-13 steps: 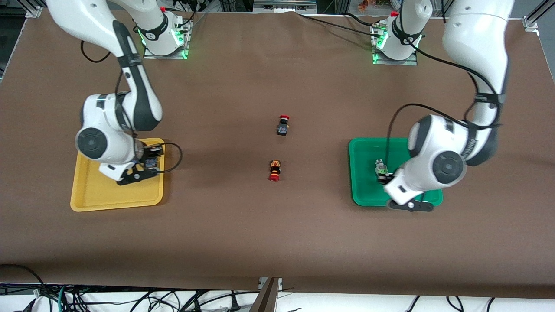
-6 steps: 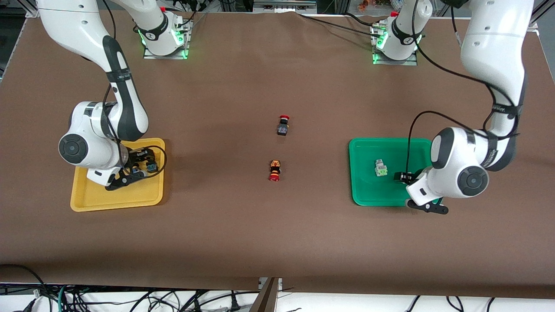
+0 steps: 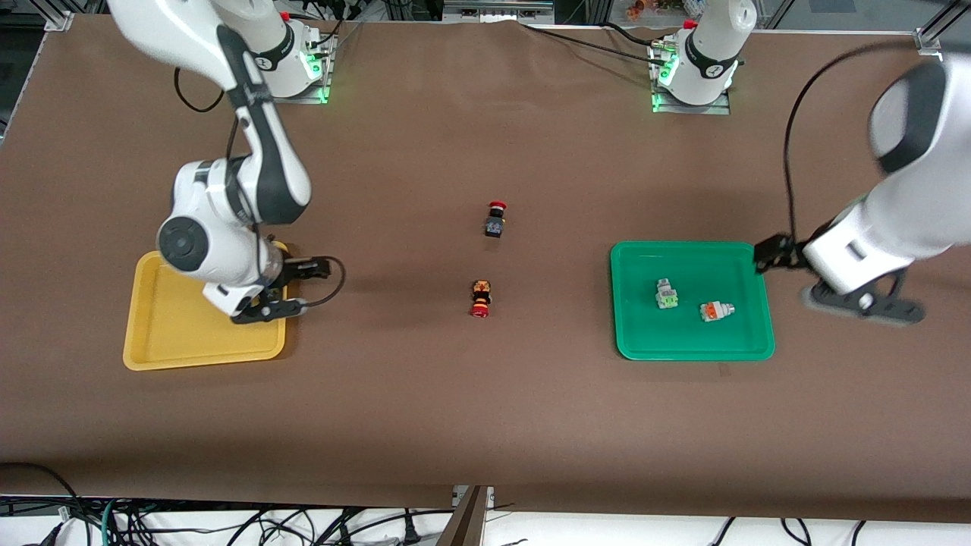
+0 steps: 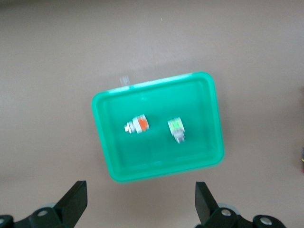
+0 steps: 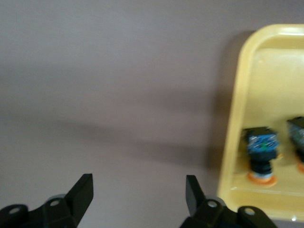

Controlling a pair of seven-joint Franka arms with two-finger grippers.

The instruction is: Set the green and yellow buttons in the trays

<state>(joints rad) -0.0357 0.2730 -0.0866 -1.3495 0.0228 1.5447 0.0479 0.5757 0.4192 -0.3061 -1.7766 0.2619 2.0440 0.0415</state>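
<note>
The green tray (image 3: 645, 334) holds two whitish buttons, one green-faced (image 3: 666, 294) and one orange-faced (image 3: 716, 311). They also show in the left wrist view, in the green tray (image 4: 199, 95): green-faced (image 4: 175, 128), orange-faced (image 4: 137, 125). My left gripper (image 3: 774, 254) is open and empty, raised high beside that tray. My right gripper (image 3: 309, 267) is open and empty over bare table beside the yellow tray (image 3: 174, 326). In the right wrist view the yellow tray (image 5: 266, 61) holds a black-bodied button with an orange cap (image 5: 259, 152). A second one (image 5: 298, 142) is cut off at the frame's edge. My right arm hides both in the front view.
Two buttons with red mushroom caps lie in the middle of the table between the trays. One (image 3: 494, 220) is farther from the front camera than the other (image 3: 480, 297). Brown table surface lies around both trays.
My left gripper has risen and drawn away from the green tray toward its own end, leaving the orange-faced button in it. My right gripper has moved off the yellow tray toward the table's middle.
</note>
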